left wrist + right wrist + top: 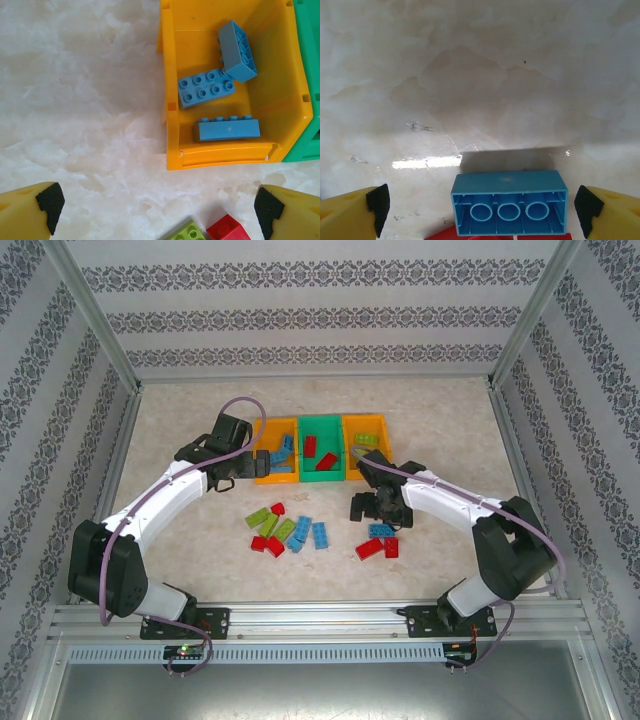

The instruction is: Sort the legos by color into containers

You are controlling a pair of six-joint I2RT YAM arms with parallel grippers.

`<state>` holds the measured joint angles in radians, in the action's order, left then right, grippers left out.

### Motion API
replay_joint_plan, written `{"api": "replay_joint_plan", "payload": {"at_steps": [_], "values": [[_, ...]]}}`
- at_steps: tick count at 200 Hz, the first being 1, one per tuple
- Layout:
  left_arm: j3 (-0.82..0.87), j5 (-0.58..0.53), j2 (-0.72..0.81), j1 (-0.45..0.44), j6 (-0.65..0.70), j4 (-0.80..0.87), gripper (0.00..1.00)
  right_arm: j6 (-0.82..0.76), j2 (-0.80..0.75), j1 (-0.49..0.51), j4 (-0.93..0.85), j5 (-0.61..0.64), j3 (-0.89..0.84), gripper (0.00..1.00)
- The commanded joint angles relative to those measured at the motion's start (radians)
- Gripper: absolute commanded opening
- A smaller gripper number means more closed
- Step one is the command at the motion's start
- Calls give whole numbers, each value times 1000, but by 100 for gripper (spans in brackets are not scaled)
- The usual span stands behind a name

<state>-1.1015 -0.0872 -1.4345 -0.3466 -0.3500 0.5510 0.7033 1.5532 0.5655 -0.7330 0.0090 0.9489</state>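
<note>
white-and-black arms, purple cables

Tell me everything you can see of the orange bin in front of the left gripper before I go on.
The orange open-topped rectangular plastic bin looks glossy and rigid. It stands upright on the pale marbled table, its right side against the green plastic bin. Inside lie three light blue studded bricks: one flat, studs up, one tilted at the back, one on its side along the near wall. The open left gripper is short of the bin, not touching it.
</note>
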Motion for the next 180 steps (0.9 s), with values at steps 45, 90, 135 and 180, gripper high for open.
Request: {"api": "replay_joint_plan", "payload": {"at_steps": [45, 90, 135, 180], "values": [[31, -17, 21, 3, -7, -12, 99, 19, 49, 17, -25, 5, -19, 94], [26, -11, 15, 3, -7, -12, 99, 16, 102, 20, -21, -8, -10, 80], [42, -19, 22, 3, -5, -12, 99, 27, 113, 22, -16, -4, -18, 78], [37, -20, 20, 2, -7, -12, 99, 25, 125, 36, -28, 3, 25, 56]]}}
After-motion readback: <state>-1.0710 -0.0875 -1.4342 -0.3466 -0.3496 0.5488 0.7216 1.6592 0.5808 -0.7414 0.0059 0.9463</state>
